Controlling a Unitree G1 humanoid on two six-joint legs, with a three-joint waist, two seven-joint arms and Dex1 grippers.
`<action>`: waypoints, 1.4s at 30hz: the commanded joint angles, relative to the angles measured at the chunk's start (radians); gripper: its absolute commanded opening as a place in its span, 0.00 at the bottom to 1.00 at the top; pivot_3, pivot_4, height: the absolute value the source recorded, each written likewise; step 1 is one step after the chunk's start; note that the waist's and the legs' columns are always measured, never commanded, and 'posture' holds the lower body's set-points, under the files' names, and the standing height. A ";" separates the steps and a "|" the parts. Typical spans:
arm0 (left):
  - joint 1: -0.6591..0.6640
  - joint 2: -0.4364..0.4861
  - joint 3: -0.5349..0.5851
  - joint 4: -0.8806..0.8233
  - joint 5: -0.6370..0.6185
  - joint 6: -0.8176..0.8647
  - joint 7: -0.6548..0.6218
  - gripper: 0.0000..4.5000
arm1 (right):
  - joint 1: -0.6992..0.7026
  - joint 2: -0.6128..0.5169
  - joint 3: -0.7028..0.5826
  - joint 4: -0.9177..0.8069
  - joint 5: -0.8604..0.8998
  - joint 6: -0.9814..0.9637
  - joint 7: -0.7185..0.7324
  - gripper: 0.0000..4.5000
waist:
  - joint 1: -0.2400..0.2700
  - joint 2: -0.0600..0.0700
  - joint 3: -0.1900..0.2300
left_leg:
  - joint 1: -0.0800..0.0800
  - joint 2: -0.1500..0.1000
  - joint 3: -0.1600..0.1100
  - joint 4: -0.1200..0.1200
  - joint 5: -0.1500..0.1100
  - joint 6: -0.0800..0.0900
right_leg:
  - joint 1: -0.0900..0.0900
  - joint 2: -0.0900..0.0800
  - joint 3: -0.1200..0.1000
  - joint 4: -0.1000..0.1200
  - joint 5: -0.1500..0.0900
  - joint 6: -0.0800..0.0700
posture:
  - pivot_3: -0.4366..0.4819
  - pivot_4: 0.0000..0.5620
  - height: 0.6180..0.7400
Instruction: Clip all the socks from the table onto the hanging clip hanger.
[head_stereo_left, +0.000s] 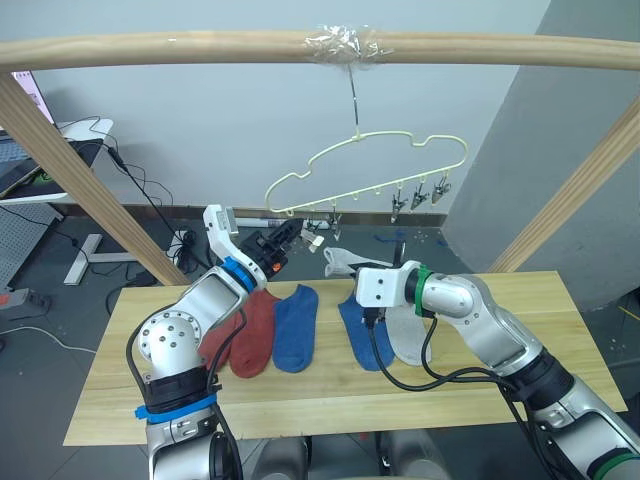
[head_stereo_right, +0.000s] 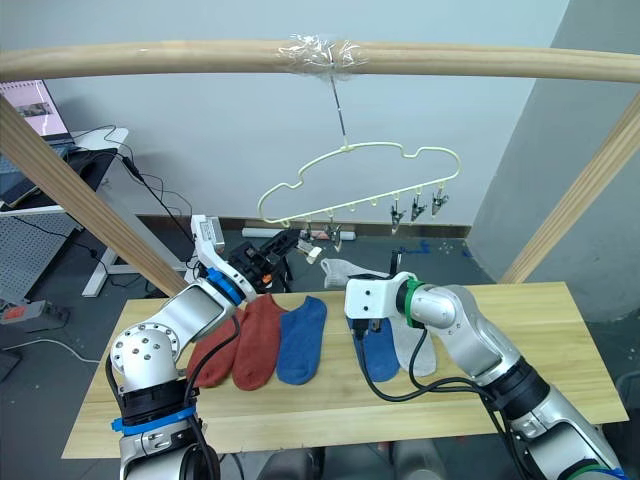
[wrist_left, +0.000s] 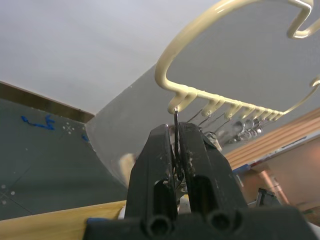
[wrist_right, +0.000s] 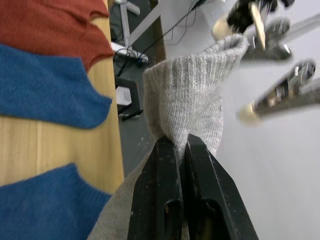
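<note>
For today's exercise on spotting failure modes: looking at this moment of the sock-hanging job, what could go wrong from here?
1. The right gripper pinches only a small fold of the grey sock; it might slip out while being lifted.
2. The left gripper squeezes a clip on the clip hanger, which hangs freely from the pole and could swing, so sock and clip may miss.

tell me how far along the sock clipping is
Nothing is hung yet: the hanger holds no socks. In hand: the right gripper pinches a grey sock raised toward the clips, and the left gripper is shut on a clip. Left: two red socks, two blue and another grey on the table.
</note>
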 joint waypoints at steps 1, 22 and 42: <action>0.001 0.019 -0.004 -0.007 -0.019 -0.001 0.009 0.00 | -0.031 0.026 -0.005 0.002 -0.028 -0.046 -0.014 0.00 | 0.000 0.000 0.000 | 0.000 0.000 0.000 0.000 0.000 0.000 | 0.000 0.000 0.000 0.000 0.000 0.000 | 0.42 0.29 1.00; 0.038 0.067 -0.065 -0.045 -0.014 -0.028 -0.036 0.14 | -0.039 0.119 -0.042 0.025 -0.099 -0.065 -0.062 0.00 | 0.002 0.000 0.000 | 0.000 0.000 0.000 0.000 0.000 0.000 | 0.000 0.000 0.000 0.000 0.003 -0.005 | 0.42 0.31 1.00; 0.214 0.308 -0.030 -0.190 -0.022 -0.018 -0.099 1.00 | 0.057 0.381 -0.209 -0.031 0.410 0.212 0.066 0.37 | 0.004 0.000 0.000 | 0.000 0.001 -0.002 0.000 0.000 0.000 | -0.001 0.000 0.000 0.001 0.003 -0.006 | 0.46 0.26 1.00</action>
